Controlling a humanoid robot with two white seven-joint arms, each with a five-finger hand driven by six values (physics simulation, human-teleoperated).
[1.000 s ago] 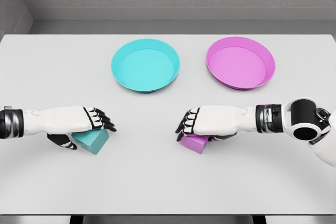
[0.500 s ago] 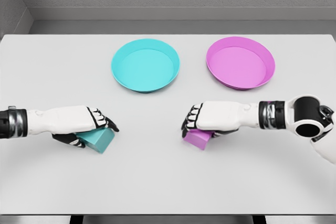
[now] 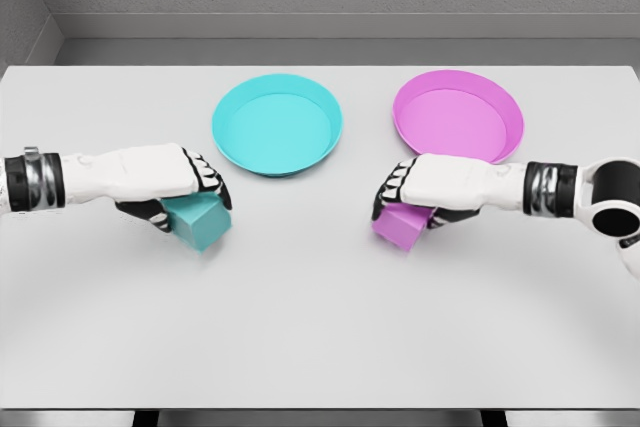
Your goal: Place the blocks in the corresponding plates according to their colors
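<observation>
Both plates hold nothing yet. The left hand (image 3: pixel 180 192) clamps the cyan block (image 3: pixel 197 221) at 7 o'clock of the cyan plate (image 3: pixel 228 142). The right hand (image 3: pixel 425 192) clamps the pink block (image 3: pixel 400 226) at 7 o'clock of the pink plate (image 3: pixel 512 132); carrying over and releasing remain.

Left hand (image 3: pixel 170 185) grips cyan block (image 3: pixel 197 221); right hand (image 3: pixel 435 190) grips pink block (image 3: pixel 400 225). Both blocks seem lifted off table (image 3: pixel 320 327). Cyan plate (image 3: pixel 277 124), pink plate (image 3: pixel 458 119) to its right.
</observation>
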